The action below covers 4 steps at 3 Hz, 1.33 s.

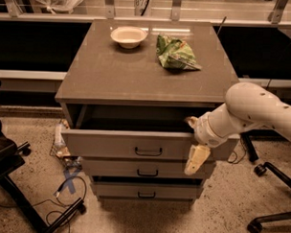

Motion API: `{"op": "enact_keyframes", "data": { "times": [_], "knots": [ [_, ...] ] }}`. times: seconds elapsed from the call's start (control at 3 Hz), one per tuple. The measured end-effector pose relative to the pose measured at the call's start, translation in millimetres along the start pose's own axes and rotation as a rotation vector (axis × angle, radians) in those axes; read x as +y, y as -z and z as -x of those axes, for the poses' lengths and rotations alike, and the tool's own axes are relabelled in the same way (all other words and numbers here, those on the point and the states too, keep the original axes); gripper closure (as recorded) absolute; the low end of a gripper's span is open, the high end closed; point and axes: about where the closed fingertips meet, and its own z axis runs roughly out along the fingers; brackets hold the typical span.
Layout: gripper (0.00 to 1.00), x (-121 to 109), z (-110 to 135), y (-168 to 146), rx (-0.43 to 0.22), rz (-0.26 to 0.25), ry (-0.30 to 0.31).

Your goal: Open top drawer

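Top drawer (111, 143) – the wide grey-brown drawer with a flat front and a small dark bar handle (148, 151) at centre – stands pulled partway out of the grey-brown cabinet (137, 75). A dark gap shows between its front panel and the cabinet's top edge. The inside is in shadow and its contents cannot be made out.

Gripper (196, 157): cream-coloured, at the end of the rounded white robot arm (253, 110), which enters from the right. It sits at the right end of the top drawer's front panel, right of the handle and apart from it. Its lower part hangs down across the panel's bottom edge toward the middle drawer (129, 167). The claw is open; whether it touches the panel is unclear.

Below: the middle drawer and the bottom drawer (133, 190), each with a like dark handle.

On the cabinet top, toward the back: a shallow white bowl (128, 36), left of centre, and a crumpled green snack bag (175, 53) just right of it, the two apart.

Floor: speckled stone (219, 212). A blue tape cross (69, 179) and dark cables lie left of the cabinet. A black chair base (272, 190) stands at right.
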Motion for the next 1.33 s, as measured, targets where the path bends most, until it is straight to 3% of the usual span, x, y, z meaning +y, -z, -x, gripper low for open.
{"op": "enact_keyframes", "data": {
  "times": [0.33,1.0,1.33],
  "knots": [
    [0.02,0.5,0.4,-0.8,0.0,0.002,0.001],
    [0.49,2.4,1.7,-3.0,-0.001,0.009,0.005],
    [0.7,25.5,1.9,2.8,0.033,0.048,-0.011]
  ]
}}
